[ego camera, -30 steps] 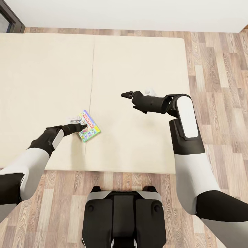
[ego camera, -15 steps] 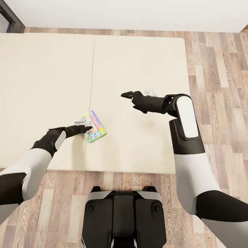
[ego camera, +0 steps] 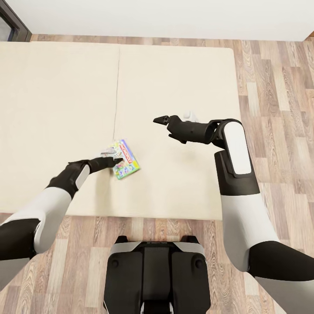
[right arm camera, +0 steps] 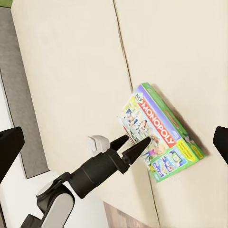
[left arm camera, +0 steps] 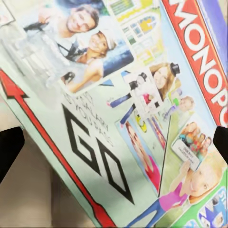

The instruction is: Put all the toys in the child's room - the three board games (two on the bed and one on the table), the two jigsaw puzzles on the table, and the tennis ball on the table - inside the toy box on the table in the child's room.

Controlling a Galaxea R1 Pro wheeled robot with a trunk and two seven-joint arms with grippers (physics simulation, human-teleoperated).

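Observation:
A white-green board game (ego camera: 126, 160) with a red Monopoly logo lies on the beige bed (ego camera: 174, 78), near its front edge. My left gripper (ego camera: 114, 159) is open and low over the box's left end, its fingers touching the box. In the left wrist view the printed lid (left arm camera: 123, 109) sits close between the spread fingertips (left arm camera: 9, 149). The right wrist view shows the board game (right arm camera: 161, 137) with one long side slightly raised, casting a shadow, and the left gripper (right arm camera: 132, 145) at its edge. My right gripper (ego camera: 159, 119) hovers open and empty above the mattress, right of the box.
A seam (ego camera: 117, 96) runs down the mattress middle. Wooden floor (ego camera: 279, 87) lies right of and in front of the bed. A white wall runs behind it, with a dark frame (ego camera: 13, 22) at the far left. My base (ego camera: 157, 270) stands at the bed's front edge.
The left gripper has moved rightward, and the board game has slid with it across the mattress seam, turning slightly. The right arm has stayed still.

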